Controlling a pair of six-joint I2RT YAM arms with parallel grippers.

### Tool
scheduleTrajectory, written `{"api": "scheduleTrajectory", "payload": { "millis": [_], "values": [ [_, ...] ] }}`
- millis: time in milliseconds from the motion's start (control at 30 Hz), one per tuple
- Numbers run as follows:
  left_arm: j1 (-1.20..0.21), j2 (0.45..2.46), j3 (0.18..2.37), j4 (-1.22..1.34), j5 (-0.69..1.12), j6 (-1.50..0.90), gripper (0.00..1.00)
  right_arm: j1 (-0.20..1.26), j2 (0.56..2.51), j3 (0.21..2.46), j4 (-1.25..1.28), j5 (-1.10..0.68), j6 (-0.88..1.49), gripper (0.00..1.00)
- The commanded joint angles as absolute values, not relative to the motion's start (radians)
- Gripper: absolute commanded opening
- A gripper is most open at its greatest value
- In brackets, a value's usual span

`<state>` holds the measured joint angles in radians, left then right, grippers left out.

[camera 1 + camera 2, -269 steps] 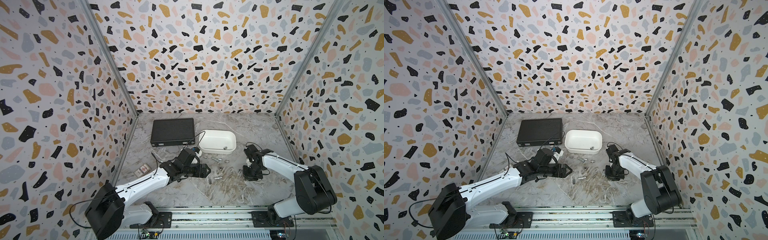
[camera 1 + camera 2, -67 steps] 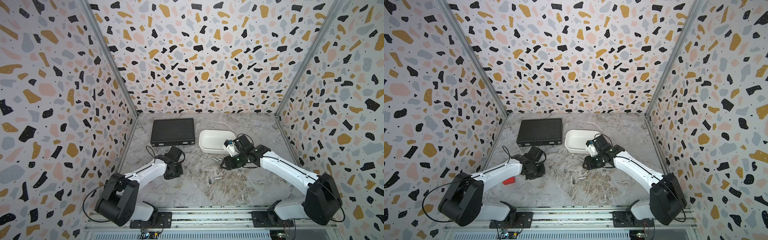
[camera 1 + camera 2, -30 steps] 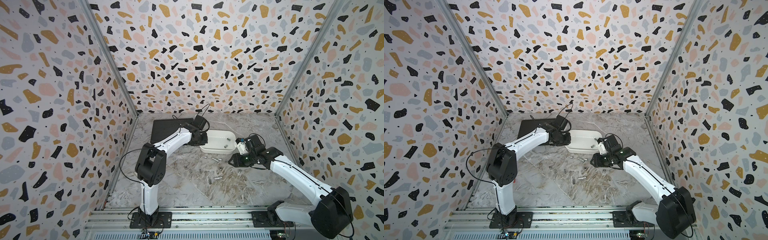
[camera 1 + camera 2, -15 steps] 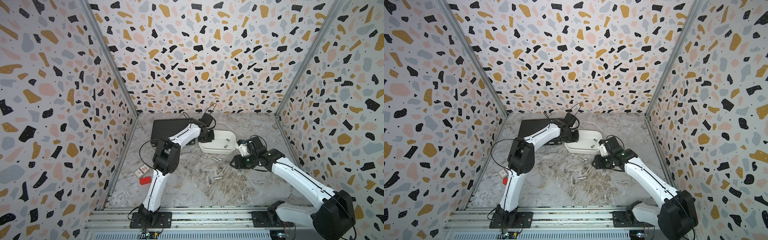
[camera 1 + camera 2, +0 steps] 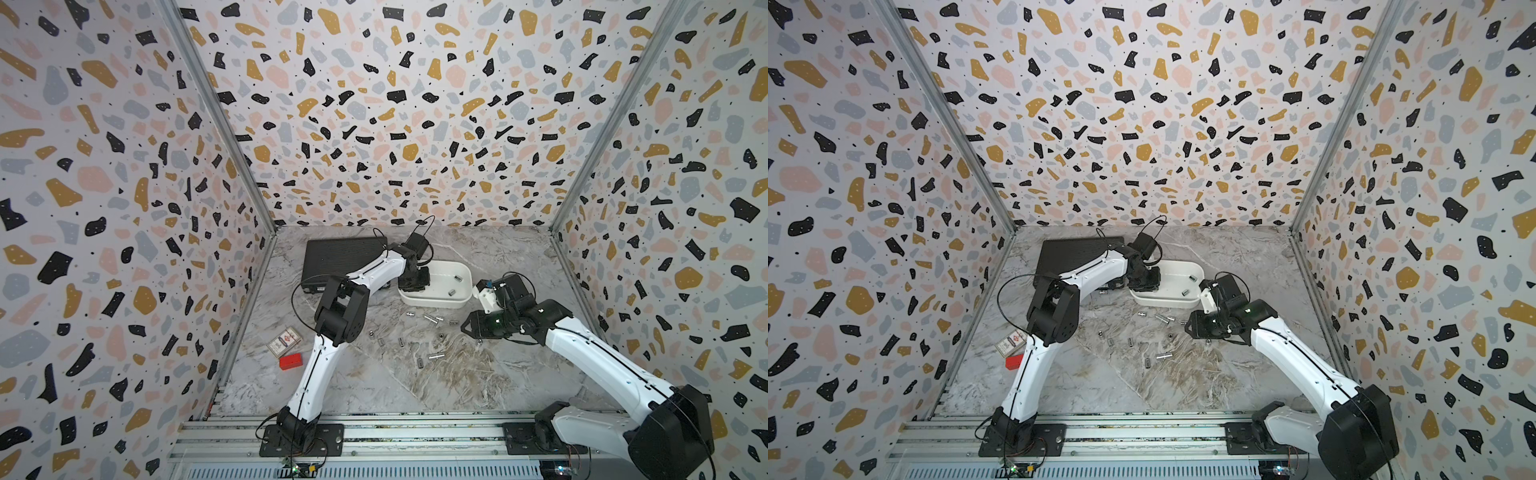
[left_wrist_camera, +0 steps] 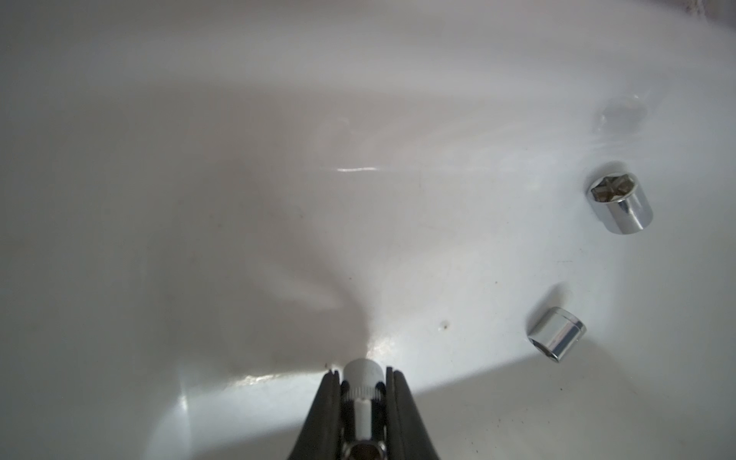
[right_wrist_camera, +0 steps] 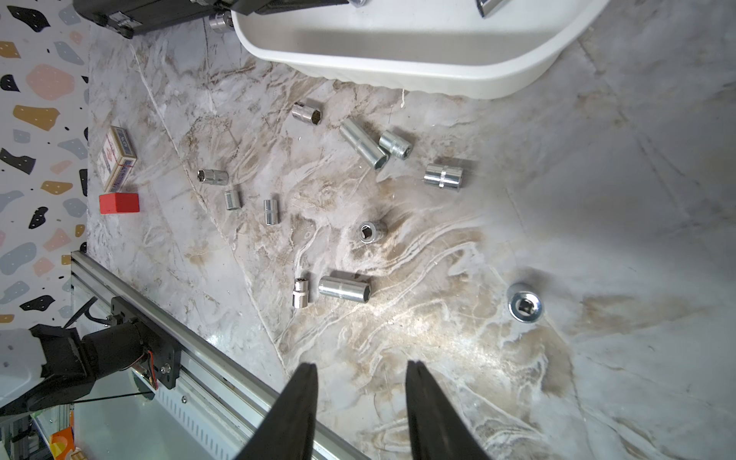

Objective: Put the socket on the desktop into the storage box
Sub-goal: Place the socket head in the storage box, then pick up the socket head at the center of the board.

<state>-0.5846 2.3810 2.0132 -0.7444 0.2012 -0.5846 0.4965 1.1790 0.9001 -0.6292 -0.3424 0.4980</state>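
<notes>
My left gripper [image 6: 364, 372] hangs inside the white storage box [image 5: 436, 302], shut on a small chrome socket [image 6: 364, 382] that pokes out past its tips. Both top views show it over the box's left end [image 5: 1144, 284]. Two sockets [image 6: 621, 203] [image 6: 556, 333] lie on the box floor. My right gripper [image 7: 360, 368] [image 5: 465, 326] is open and empty, hovering well above the marble desktop [image 5: 374, 386] to the right of the box. Several sockets lie scattered on the desktop; the nearest stands upright [image 7: 525, 306].
A black ribbed case [image 5: 340, 257] lies behind and left of the box, with my left arm across its corner. A card box [image 5: 284, 341] and a red block [image 5: 290, 360] sit near the left wall. The metal rail [image 5: 374, 432] runs along the front edge.
My left gripper has moved from over the desktop in front of the box down into the box, now holding the socket. The right gripper has risen and moved sideways.
</notes>
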Motion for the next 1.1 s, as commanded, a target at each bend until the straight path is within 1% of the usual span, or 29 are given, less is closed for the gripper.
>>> {"api": "scheduleTrajectory", "payload": {
  "millis": [0, 100, 133, 433, 600, 900, 1067],
  "values": [
    [-0.589, 2.391, 2.057, -0.761, 0.201, -0.563, 0.24, 0.494, 1.152, 0.894, -0.655, -0.327, 0.509, 0.42],
    [-0.589, 2.383, 2.062, -0.761, 0.196, -0.563, 0.33, 0.494, 1.149, 0.894, -0.653, -0.325, 0.511, 0.42],
    [-0.59, 2.379, 2.063, -0.761, 0.196, -0.564, 0.34, 0.494, 1.149, 0.895, -0.653, -0.325, 0.511, 0.42],
    [-0.591, 2.323, 2.051, -0.76, 0.192, -0.546, 0.35, 0.494, 1.146, 0.888, -0.65, -0.323, 0.517, 0.42],
    [-0.592, 2.256, 2.001, -0.745, 0.188, -0.534, 0.36, 0.494, 1.146, 0.889, -0.646, -0.323, 0.518, 0.42],
    [-0.591, 2.114, 1.861, -0.694, 0.168, -0.519, 0.37, 0.494, 1.152, 0.894, -0.646, -0.319, 0.513, 0.42],
    [-0.591, 2.016, 1.746, -0.659, 0.136, -0.509, 0.38, 0.493, 1.166, 0.913, -0.647, -0.315, 0.496, 0.42]
  ]
}}
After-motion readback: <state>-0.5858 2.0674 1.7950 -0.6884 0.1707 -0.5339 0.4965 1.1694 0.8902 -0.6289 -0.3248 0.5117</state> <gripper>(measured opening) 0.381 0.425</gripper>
